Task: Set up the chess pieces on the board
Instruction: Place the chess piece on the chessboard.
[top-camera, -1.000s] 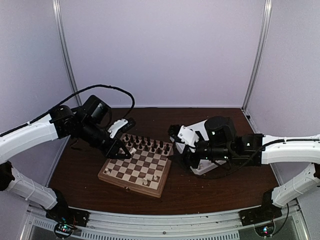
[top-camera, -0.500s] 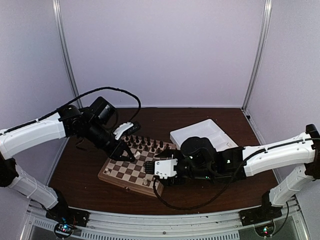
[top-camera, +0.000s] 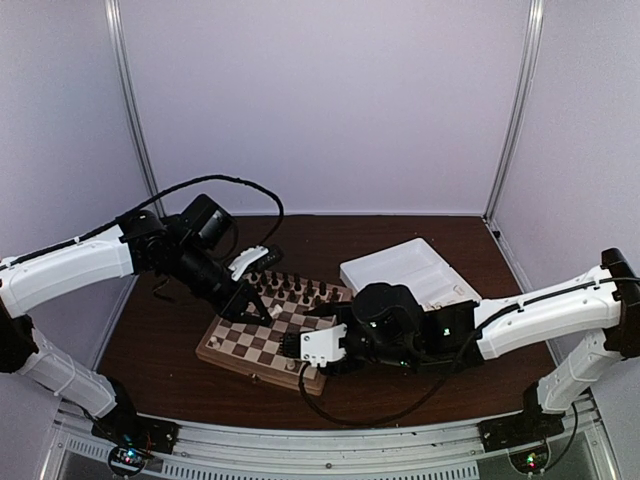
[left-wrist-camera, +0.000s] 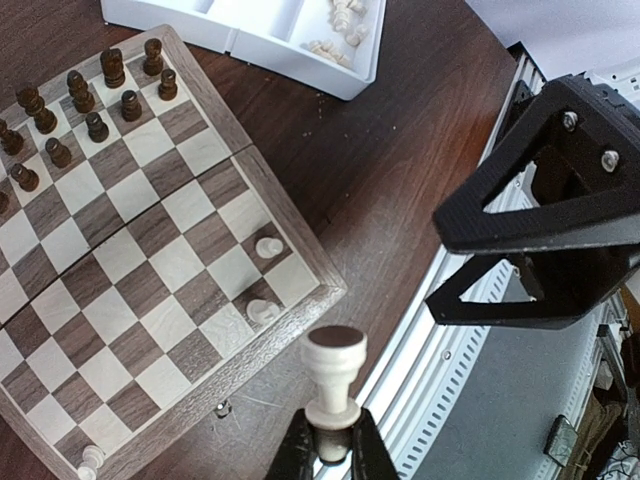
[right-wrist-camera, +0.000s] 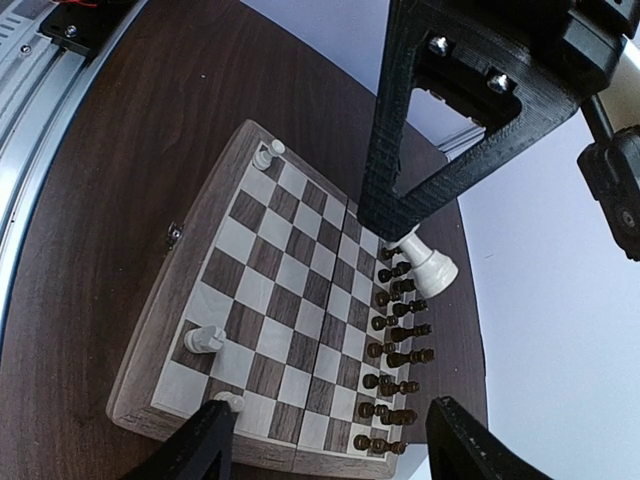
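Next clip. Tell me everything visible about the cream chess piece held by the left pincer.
The cream chess piece looks like pale turned wood: a wide round foot with a darker underside, a narrow waist and a collar. Which figure it is cannot be told. The left pincer is shut on its narrower top end, foot pointing away from the fingers. It hangs tilted in the air over the board, near the dark pieces, touching only the pincer.
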